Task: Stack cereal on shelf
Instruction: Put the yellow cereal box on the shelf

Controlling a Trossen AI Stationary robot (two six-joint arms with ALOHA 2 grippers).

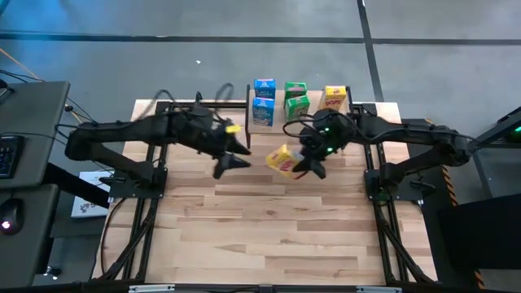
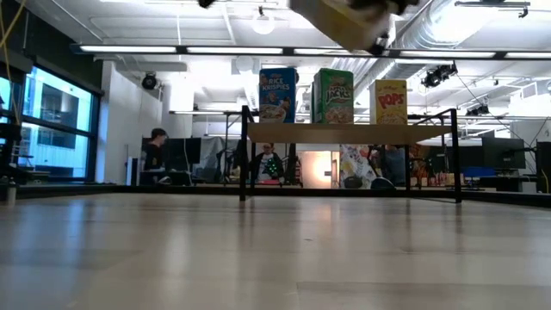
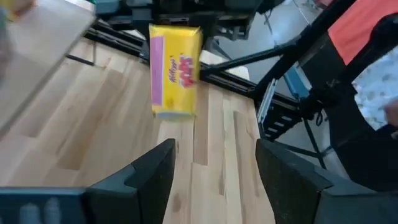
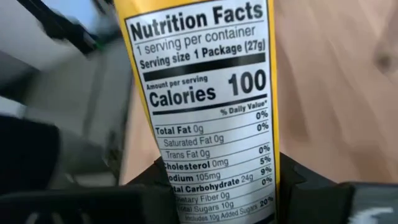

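**Yellow box held aloft by the right gripper, left gripper standing off with fingers apart**

The left gripper (image 1: 232, 161) is hanging over the large light wood-plank table (image 1: 269, 236), left of centre, and its two dark fingers (image 3: 146, 174) are standing apart with nothing between them. In the left wrist view the bare planks are showing through that gap, and the yellow box is sitting farther off, clear of the fingers.

Just right of that gripper, the small yellow rectangular cardboard cereal box (image 1: 282, 160) is sitting tilted above the table, near its middle. The right gripper (image 1: 312, 165) is clasping this box; in the right wrist view the box's white nutrition panel (image 4: 205, 106) is running down between the two dark fingers (image 4: 165, 180), which are pressing on either side of it. In the low view the box (image 2: 344, 21) is hanging well above the tabletop, at the top of the picture.

Behind both grippers, at the table's far edge, the low light-wood shelf on thin black metal legs (image 2: 349, 133) is carrying five boxes: two blue cardboard cereal boxes (image 1: 264, 101) at its left end, two green cardboard cereal boxes (image 1: 296, 99) in the middle, and a second yellow cardboard cereal box (image 1: 333, 98) at its right end. All are standing upright.
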